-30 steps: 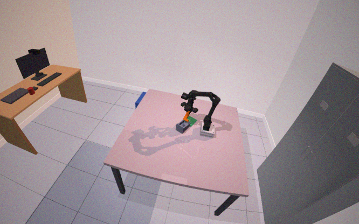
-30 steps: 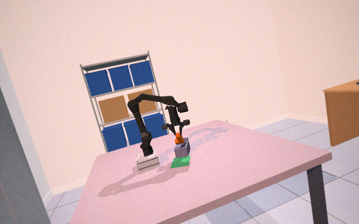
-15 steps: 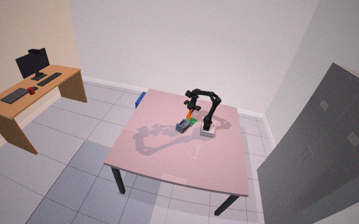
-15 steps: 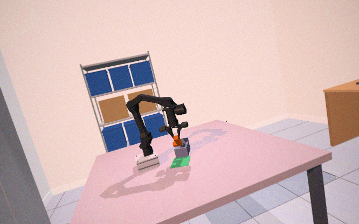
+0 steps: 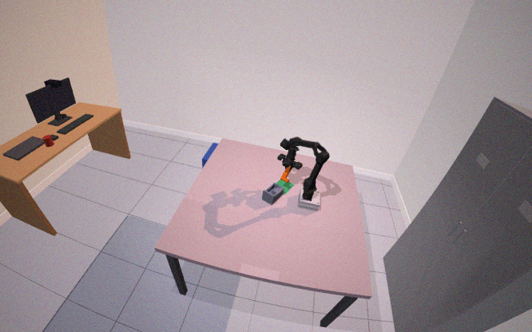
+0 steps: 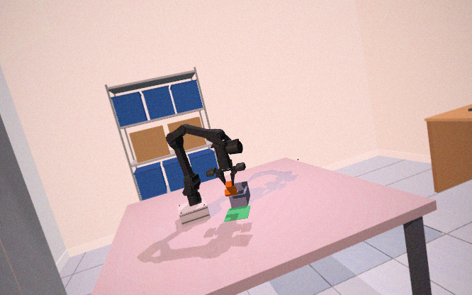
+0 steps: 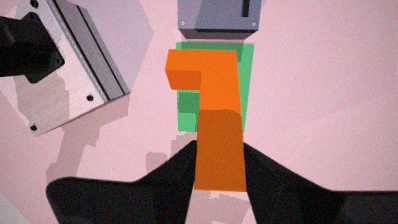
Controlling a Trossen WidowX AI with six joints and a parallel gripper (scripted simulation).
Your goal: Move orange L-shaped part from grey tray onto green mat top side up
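Note:
My gripper [image 7: 218, 146] [image 5: 287, 165] [image 6: 229, 178] is shut on the long end of the orange L-shaped part [image 7: 212, 95] [image 5: 285, 175] [image 6: 230, 190]. The part hangs from the fingers with its L-shaped end pointing down, in the air above the green mat [image 7: 247, 85] [image 5: 287, 188] [image 6: 239, 213]. The grey tray [image 7: 220, 15] [image 5: 272, 194] [image 6: 239, 198] stands right beside the mat, and its pocket is empty. In the wrist view the part covers most of the mat.
The arm's white and grey base [image 5: 309, 200] [image 6: 193, 213] [image 7: 65, 85] stands on the pink table [image 5: 260, 243] [image 6: 304, 227] close to the mat. A blue shelf rack [image 6: 157, 132] stands behind the table.

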